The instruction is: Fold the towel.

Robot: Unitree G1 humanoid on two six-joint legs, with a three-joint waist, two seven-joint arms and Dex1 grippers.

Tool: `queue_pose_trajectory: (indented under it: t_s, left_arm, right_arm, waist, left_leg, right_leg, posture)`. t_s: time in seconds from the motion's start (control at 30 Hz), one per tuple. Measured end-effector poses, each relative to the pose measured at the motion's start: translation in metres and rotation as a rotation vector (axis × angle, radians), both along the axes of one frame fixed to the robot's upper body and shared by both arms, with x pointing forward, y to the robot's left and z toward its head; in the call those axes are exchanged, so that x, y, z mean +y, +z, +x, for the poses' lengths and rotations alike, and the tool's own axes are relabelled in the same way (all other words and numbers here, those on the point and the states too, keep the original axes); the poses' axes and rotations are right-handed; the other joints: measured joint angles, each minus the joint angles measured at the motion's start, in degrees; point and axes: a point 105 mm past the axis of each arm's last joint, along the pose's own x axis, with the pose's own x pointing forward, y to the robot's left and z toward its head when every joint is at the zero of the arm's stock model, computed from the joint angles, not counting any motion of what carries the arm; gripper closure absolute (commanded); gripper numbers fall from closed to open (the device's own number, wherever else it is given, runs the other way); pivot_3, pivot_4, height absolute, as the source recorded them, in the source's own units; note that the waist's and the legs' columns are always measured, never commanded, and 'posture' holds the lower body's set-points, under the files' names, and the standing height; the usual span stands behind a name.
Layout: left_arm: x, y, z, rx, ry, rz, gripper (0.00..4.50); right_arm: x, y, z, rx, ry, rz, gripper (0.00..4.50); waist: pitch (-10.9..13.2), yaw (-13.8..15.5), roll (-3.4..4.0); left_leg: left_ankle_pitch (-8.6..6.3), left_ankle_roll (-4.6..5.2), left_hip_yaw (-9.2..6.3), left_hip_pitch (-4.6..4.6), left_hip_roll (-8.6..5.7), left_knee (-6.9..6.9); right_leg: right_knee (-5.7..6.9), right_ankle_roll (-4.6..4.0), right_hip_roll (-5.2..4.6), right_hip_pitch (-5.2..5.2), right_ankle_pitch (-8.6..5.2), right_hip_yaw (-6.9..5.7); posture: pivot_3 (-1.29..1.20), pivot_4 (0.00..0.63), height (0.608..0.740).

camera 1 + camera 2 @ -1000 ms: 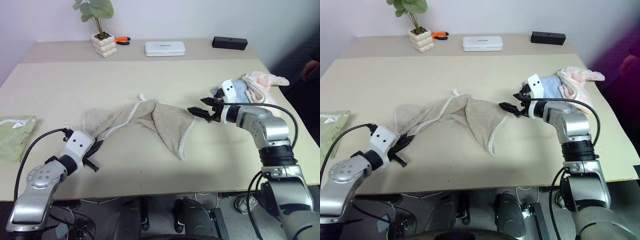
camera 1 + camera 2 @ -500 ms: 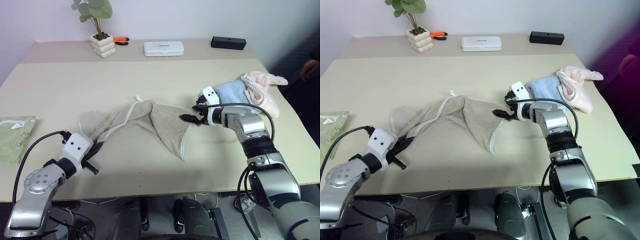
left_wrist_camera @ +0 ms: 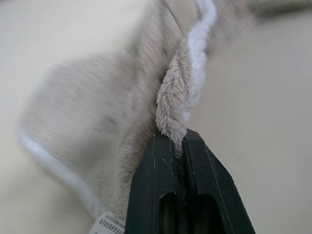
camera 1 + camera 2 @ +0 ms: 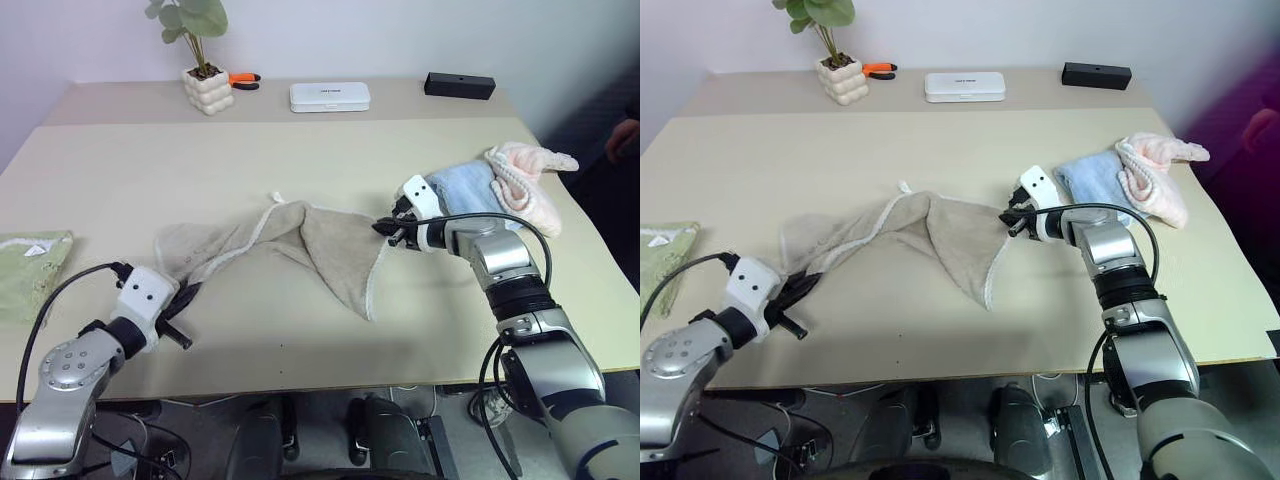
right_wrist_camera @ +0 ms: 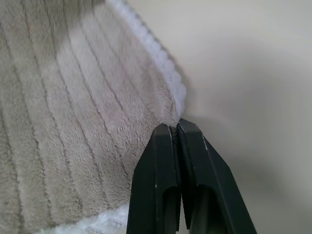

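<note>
Mid-worktop (image 4: 300,150): the towel (image 4: 300,240) is lying crumpled, pinched at both ends.
Left tool (image 4: 180,298) is clamping the near-left edge; right tool (image 4: 388,229) is closing on the right corner. Grasping step looks complete; next move likely calls for lifting and spreading both ends apart to flatten the cloth. Both arms are reaching low over the surface, tools pointing slightly downward, the right angling inward.

No wording can be read anywhere. The small white tag (image 3: 108,224) at the towel's (image 3: 87,122) edge carries printed lines, but they are too blurred to make out.
</note>
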Motion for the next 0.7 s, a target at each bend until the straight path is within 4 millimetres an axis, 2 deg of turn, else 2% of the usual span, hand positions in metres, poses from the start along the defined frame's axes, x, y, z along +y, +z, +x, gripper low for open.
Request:
queue_pose_trajectory:
  t_s: [0.07,0.2,0.23,0.3,0.37,0.43,0.47,0.53,0.63,0.7]
  left_arm:
    - [0.007,0.020,0.021,-0.080,0.034,-0.003,4.50]
    - [0.017,0.064,0.060,-0.240,0.098,-0.030,4.50]
    - [0.024,0.086,0.079,-0.310,0.147,-0.060,4.50]
    - [0.036,0.135,0.102,-0.457,0.225,-0.118,4.50]
    - [0.050,0.189,0.104,-0.623,0.275,-0.158,4.50]
    - [0.058,0.216,0.096,-0.719,0.286,-0.164,4.50]
    - [0.062,0.219,0.094,-0.731,0.288,-0.165,4.50]
    - [0.066,0.204,0.090,-0.692,0.262,-0.171,4.50]
    - [0.074,0.151,0.073,-0.538,0.226,-0.150,4.50]
    - [0.077,0.114,0.054,-0.417,0.204,-0.140,4.50]
  right_arm:
    - [-0.004,0.018,0.012,-0.084,-0.033,-0.018,4.45]
    - [-0.012,0.082,0.035,-0.311,-0.087,-0.038,4.45]
    - [-0.017,0.101,0.043,-0.369,-0.126,-0.039,4.45]
    - [-0.017,0.141,0.049,-0.490,-0.152,-0.029,4.45]
    - [-0.012,0.186,0.047,-0.630,-0.143,-0.003,4.45]
    - [-0.016,0.214,0.040,-0.722,-0.137,0.010,4.45]
    - [-0.016,0.220,0.038,-0.745,-0.126,0.015,4.45]
    - [-0.014,0.216,0.033,-0.743,-0.072,0.023,4.45]
    - [-0.014,0.187,0.018,-0.682,0.041,0.034,4.45]
    - [-0.012,0.157,0.003,-0.594,0.128,0.035,4.45]
  waist:
    - [0.1,0.2,0.07]
    - [0.1,0.0,0.07]
    - [0.2,0.3,0.00]
    - [0.3,0.2,-0.07]
    - [0.3,-0.3,-0.06]
    - [0.2,-0.9,-0.03]
    - [0.2,-1.2,-0.03]
    - [0.2,-1.6,-0.02]
    - [0.2,-2.0,-0.01]
    - [0.2,-2.0,-0.02]
  left_leg:
    - [0.05,-0.06,0.00,-0.06,-0.02,0.01]
    - [0.05,-0.03,0.05,-0.02,-0.04,0.00]
    - [0.11,-0.09,0.02,-0.14,-0.04,0.02]
    - [0.17,-0.10,0.04,-0.26,-0.06,0.03]
    - [0.14,-0.06,0.15,-0.19,-0.05,-0.09]
    - [0.11,-0.01,0.21,-0.04,-0.08,-0.30]
    - [0.11,0.00,0.21,0.02,-0.09,-0.35]
    - [0.11,-0.01,0.26,0.05,-0.08,-0.44]
    - [0.12,-0.02,0.25,0.04,-0.05,-0.38]
    - [0.10,-0.01,0.19,0.00,-0.01,-0.28]
  right_leg:
    - [0.02,0.00,0.01,-0.05,0.00,0.00]
    - [0.05,0.03,0.02,-0.04,0.00,0.03]
    - [0.17,0.03,0.05,-0.14,-0.01,0.00]
    - [0.19,0.02,0.11,-0.25,0.00,0.00]
    - [0.04,0.06,0.09,-0.23,-0.02,0.06]
    - [-0.07,0.20,0.01,-0.08,-0.10,0.06]
    - [-0.11,0.24,0.01,-0.02,-0.13,0.06]
    - [-0.16,0.25,0.02,-0.03,-0.13,0.08]
    - [-0.19,0.26,0.02,-0.06,-0.14,0.10]
    - [-0.17,0.25,0.03,-0.06,-0.13,0.11]
  posture:
    - [0.00,0.150,0.731]
    - [0.00,0.150,0.731]
    - [0.00,0.150,0.731]
    - [0.00,0.150,0.731]
    - [0.00,0.150,0.731]
    - [0.00,0.150,0.731]
    - [0.00,0.150,0.731]
    - [0.00,0.150,0.731]
    - [0.00,0.150,0.731]
    - [0.00,0.150,0.731]
